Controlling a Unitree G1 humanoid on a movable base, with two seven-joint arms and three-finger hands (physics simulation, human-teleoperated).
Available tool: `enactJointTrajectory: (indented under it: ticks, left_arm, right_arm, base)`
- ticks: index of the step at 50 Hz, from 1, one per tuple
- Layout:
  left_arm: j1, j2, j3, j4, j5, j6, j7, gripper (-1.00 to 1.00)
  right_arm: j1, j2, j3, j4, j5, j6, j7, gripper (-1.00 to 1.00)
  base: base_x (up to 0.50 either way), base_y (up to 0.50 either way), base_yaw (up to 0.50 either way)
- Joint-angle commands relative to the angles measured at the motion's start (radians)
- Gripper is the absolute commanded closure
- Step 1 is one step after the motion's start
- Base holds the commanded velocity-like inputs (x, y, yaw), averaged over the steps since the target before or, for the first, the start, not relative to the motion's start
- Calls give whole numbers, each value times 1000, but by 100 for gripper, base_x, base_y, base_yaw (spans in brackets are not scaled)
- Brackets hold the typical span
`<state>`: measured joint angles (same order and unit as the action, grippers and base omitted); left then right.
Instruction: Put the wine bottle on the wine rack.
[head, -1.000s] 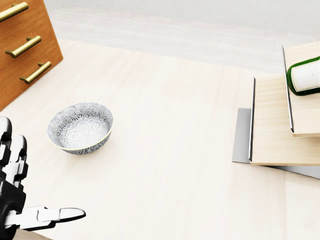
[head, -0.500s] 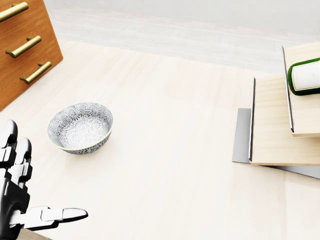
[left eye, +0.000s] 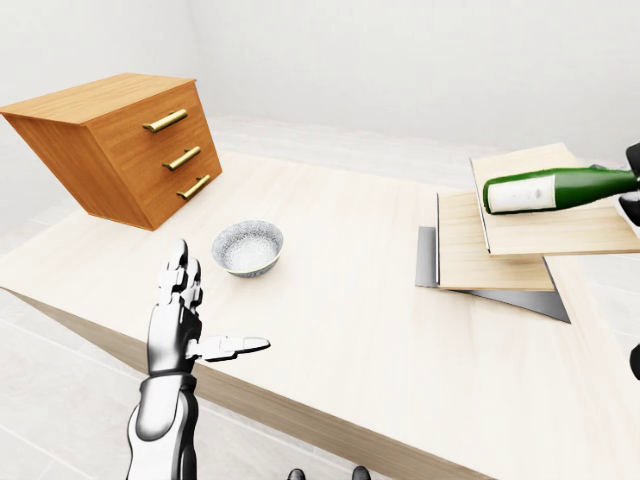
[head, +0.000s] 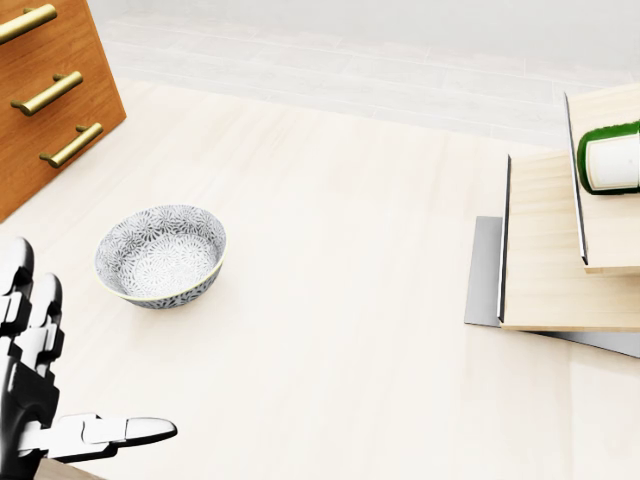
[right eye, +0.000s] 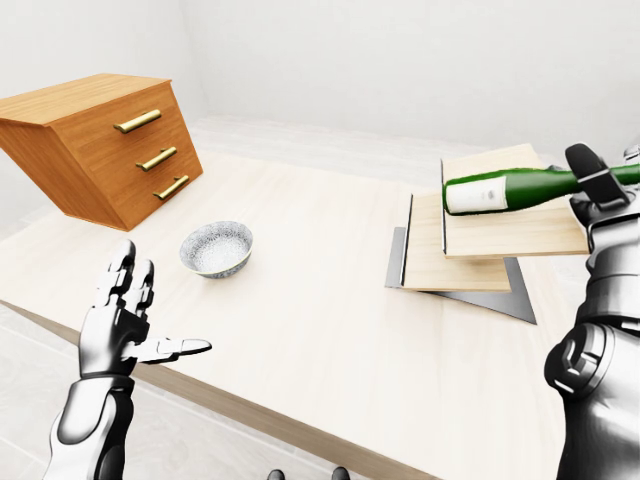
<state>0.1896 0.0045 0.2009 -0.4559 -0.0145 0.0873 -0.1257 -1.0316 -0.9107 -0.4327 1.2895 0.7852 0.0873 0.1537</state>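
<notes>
Not much has changed over the last second: the wine bottle (right eye: 520, 188) has slid just a touch further right in the head view, and it's lying on its side over the top step of the stacked wooden wine rack (right eye: 500, 240) on the right of the worktop (left eye: 330, 300). The right hand (right eye: 592, 180) is wrapped around its neck, so I'd say it's basically at the set-down stage with only the release left. The left hand (left eye: 180, 315) hangs at the near left edge with fingers spread, holding nothing, barely shifted, and the patterned bowl (head: 160, 255) and drawer chest (left eye: 120, 145) haven't budged.
</notes>
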Motion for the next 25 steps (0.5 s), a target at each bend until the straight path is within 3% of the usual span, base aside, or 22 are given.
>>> enactJointTrajectory:
  ticks: [1,25]
  left_arm:
    - [4,-1,-3,-21,1,0,1,-100]
    - [9,-5,-6,-41,4,0,-2,-100]
  right_arm:
    - [1,-17,-1,1,10,0,-7,-100]
    - [7,-79,-13,0,40,0,-28,-100]
  base:
    - [0,0,0]
    - [0,0,0]
